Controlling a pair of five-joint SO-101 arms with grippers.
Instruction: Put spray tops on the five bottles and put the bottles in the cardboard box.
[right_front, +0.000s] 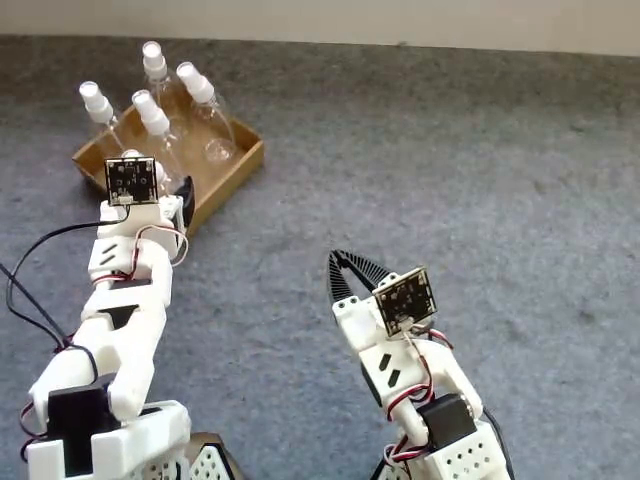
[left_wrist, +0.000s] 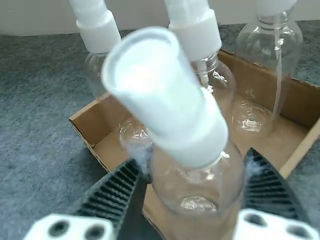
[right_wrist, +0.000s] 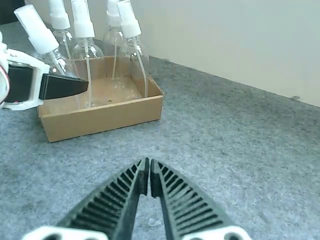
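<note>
On the left, my left arm (right_front: 125, 330) stretches toward the cardboard box (right_front: 240, 165), which sits at the far left of the table (right_front: 450, 150). My left jaws are open around the fifth bottle (left_wrist: 195, 185), one ribbed jaw on each side of its clear body. The bottle leans over, and its white spray top (left_wrist: 165, 95) tilts back toward my wrist. It is at the box's near edge. I cannot tell whether its base touches the box floor. Just beyond it, four bottles (right_front: 215, 125) stand upright inside the box, close together and each capped with a white spray top; from the right wrist view their thin dip tubes show through the clear plastic. A black cable (right_front: 30, 270) loops on the table beside my left arm. Further right, the grey, felt-like table surface runs on between the box and my other arm. There my right arm (right_front: 420, 370) stands well apart from the box. My right jaws are pressed together with nothing between them, hovering over the grey surface and pointing roughly toward the box.
</note>
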